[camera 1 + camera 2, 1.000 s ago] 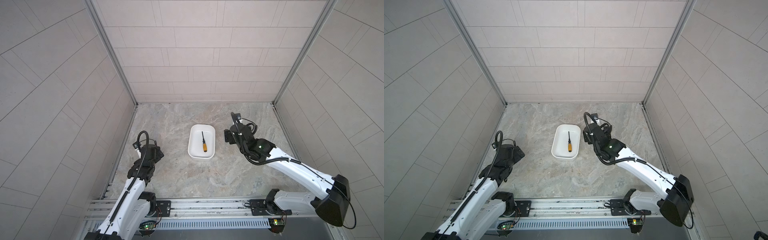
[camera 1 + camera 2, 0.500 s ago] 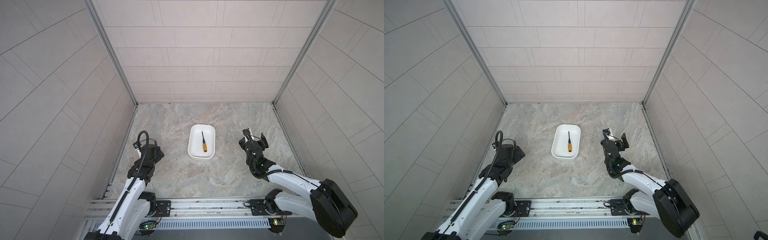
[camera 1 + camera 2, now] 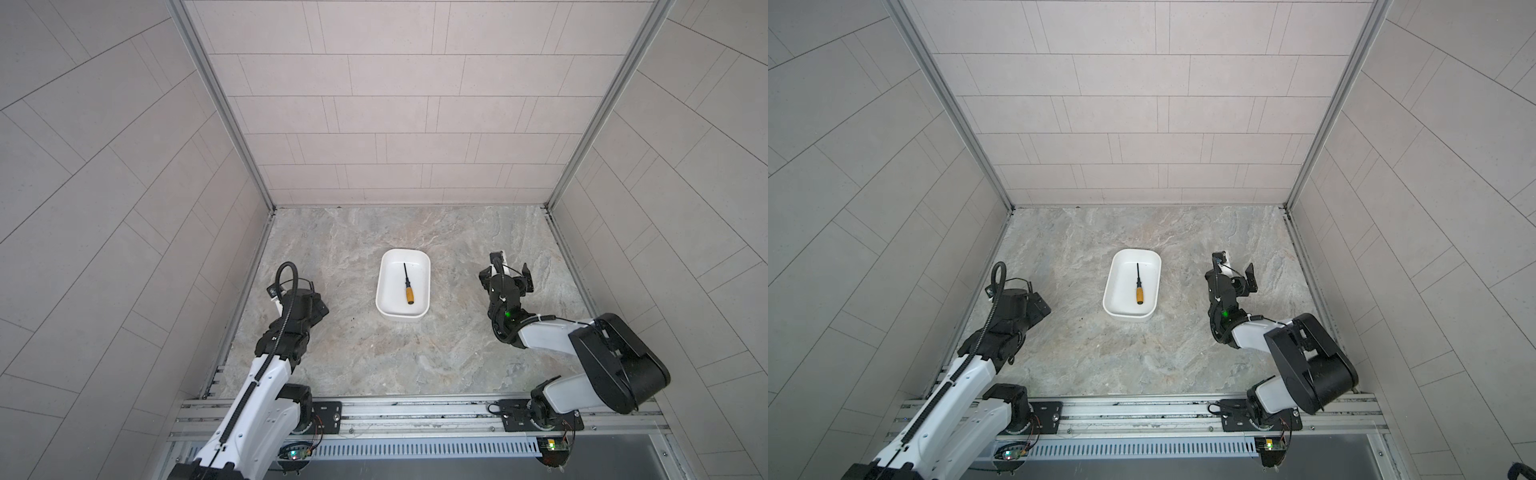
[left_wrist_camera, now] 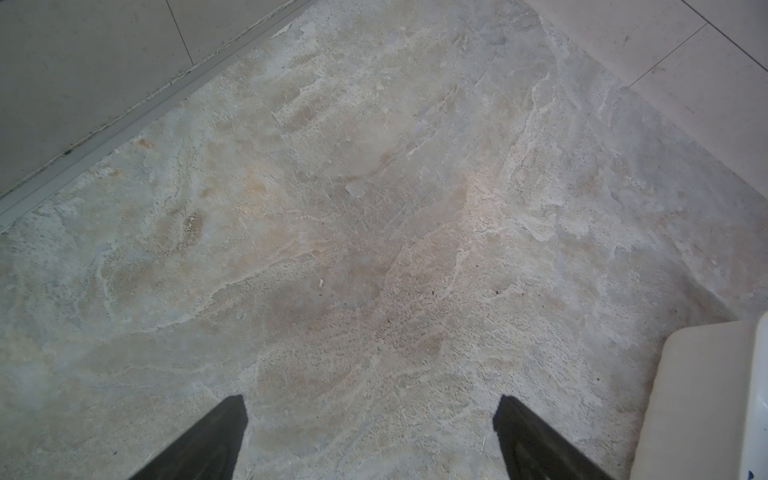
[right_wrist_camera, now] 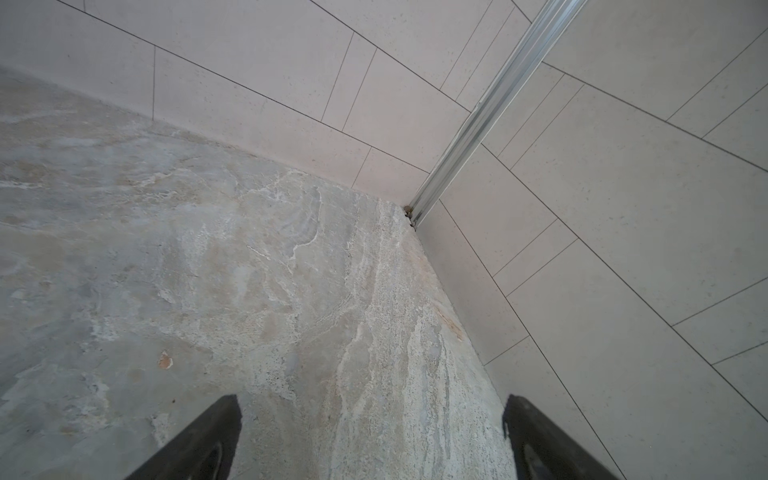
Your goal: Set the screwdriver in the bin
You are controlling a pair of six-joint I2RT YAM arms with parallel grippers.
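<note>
The left gripper (image 4: pixel 370 401) hangs low over bare desk (image 3: pixel 353 353), its fingers (image 4: pixel 208 440) spread and released, grasping nothing. At mid-desk the bin (image 3: pixel 392 274) holds the screwdriver (image 3: pixel 409 291), which lies flat on its floor, shaft toward the back wall (image 3: pixel 395 124). Well apart to the right, the right gripper (image 3: pixel 510 267) faces the far corner (image 5: pixel 411 216), fingers (image 5: pixel 199 444) wide apart and empty.

In both top views the shallow white bin (image 3: pixel 392 293) (image 3: pixel 1120 293), round-cornered, sits centrally with its long axis from 12 to 6 o'clock, and the screwdriver (image 3: pixel 407 286) (image 3: pixel 1138 286) lies flat inside, black shaft toward 12, yellow-orange handle toward 6.
</note>
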